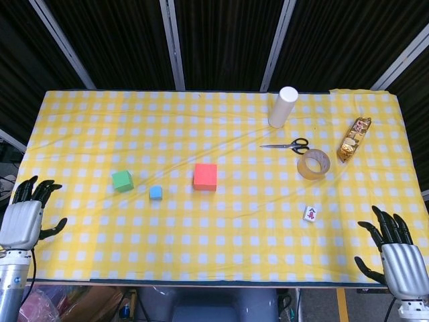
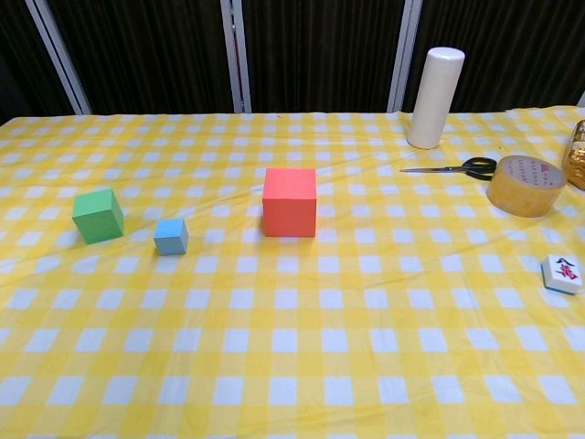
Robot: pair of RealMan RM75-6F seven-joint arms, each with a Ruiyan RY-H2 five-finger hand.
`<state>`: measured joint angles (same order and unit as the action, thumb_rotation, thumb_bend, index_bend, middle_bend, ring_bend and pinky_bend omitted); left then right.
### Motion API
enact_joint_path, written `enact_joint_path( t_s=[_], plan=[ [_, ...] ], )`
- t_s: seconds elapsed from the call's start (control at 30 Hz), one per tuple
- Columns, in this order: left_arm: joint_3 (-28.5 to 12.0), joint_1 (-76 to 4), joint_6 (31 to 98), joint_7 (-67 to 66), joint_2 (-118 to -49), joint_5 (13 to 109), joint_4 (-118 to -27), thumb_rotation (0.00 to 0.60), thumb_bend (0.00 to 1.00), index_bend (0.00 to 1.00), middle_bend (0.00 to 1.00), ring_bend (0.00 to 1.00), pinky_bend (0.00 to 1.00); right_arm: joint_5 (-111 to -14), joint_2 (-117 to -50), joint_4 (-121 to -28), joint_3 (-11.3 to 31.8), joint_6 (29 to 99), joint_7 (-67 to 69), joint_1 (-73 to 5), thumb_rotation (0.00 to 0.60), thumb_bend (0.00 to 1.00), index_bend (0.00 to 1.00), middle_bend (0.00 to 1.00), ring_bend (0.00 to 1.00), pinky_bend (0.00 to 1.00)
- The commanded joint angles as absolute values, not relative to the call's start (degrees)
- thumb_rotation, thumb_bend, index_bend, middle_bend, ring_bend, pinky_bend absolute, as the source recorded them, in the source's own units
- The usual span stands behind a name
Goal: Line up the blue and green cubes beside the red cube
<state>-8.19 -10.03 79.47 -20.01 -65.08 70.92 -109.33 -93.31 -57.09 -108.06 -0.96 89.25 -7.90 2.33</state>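
Note:
The red cube (image 1: 205, 176) (image 2: 290, 202) stands near the middle of the yellow checked table. Left of it sits the small blue cube (image 1: 155, 192) (image 2: 171, 236), and further left the green cube (image 1: 122, 180) (image 2: 98, 215). All three rest on the cloth, apart from each other. My left hand (image 1: 24, 217) hovers off the table's left front corner, fingers spread, holding nothing. My right hand (image 1: 395, 251) is at the right front corner, fingers spread and empty. Neither hand shows in the chest view.
A white cylinder (image 1: 282, 106) stands at the back right, with scissors (image 1: 287, 145) and a tape roll (image 1: 313, 164) in front of it. A gold-wrapped packet (image 1: 353, 139) lies at the far right. A mahjong tile (image 1: 310, 213) sits near the right front.

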Motion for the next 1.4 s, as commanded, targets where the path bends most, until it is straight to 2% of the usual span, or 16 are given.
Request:
enact_joint_path(
  t_s=[0.03, 0.27, 0.33, 0.6, 0.9, 1.4],
  plan=[
    [-13.72, -16.37, 72.01, -23.64, -65.23, 59.4, -108.52, 0.6, 0.27, 0.25, 0.17, 0.0, 0.0, -93.56, -57.18, -108.04, -1.07, 89.2, -7.9, 2.29, 0.6, 0.28, 0.26, 0.03, 0.07, 0.0],
    [-19.86, -26.76, 66.29, -33.74, -66.23, 40.84, -108.55, 0.6, 0.27, 0.29, 0.22, 0.0, 0.0, -92.99, -57.28, -107.93, -1.18, 88.42, -8.14, 2.12, 0.6, 0.28, 0.26, 0.03, 0.07, 0.0],
    [-20.74, -30.27, 66.42, -38.18, -67.31, 34.54, -107.66, 0.6, 0.27, 0.29, 0.22, 0.0, 0.0, -92.86, -57.23, -107.87, -1.15, 88.51, -7.99, 2.18, 0.6, 0.28, 0.26, 0.03, 0.07, 0.0],
    [-22.01, -37.86, 70.23, -45.68, -72.84, 20.92, -103.46, 0.6, 0.27, 0.29, 0.2, 0.0, 0.0, -92.55, -56.6, -107.44, -1.25, 89.16, -6.55, 2.69, 0.6, 0.28, 0.26, 0.03, 0.07, 0.0],
    [-19.24, -41.0, 69.62, -47.3, -77.59, 16.82, -97.53, 0.6, 0.27, 0.29, 0.2, 0.0, 0.0, -92.45, -56.32, -106.98, -1.36, 89.53, -5.63, 3.04, 0.6, 0.28, 0.26, 0.03, 0.07, 0.0],
    [-15.39, -43.68, 67.47, -47.19, -85.85, 17.86, -87.31, 0.6, 0.27, 0.28, 0.2, 0.0, 0.0, -91.25, -56.86, -106.67, -0.92, 88.08, -6.24, 2.34, 0.6, 0.28, 0.26, 0.03, 0.07, 0.0]
  ],
)
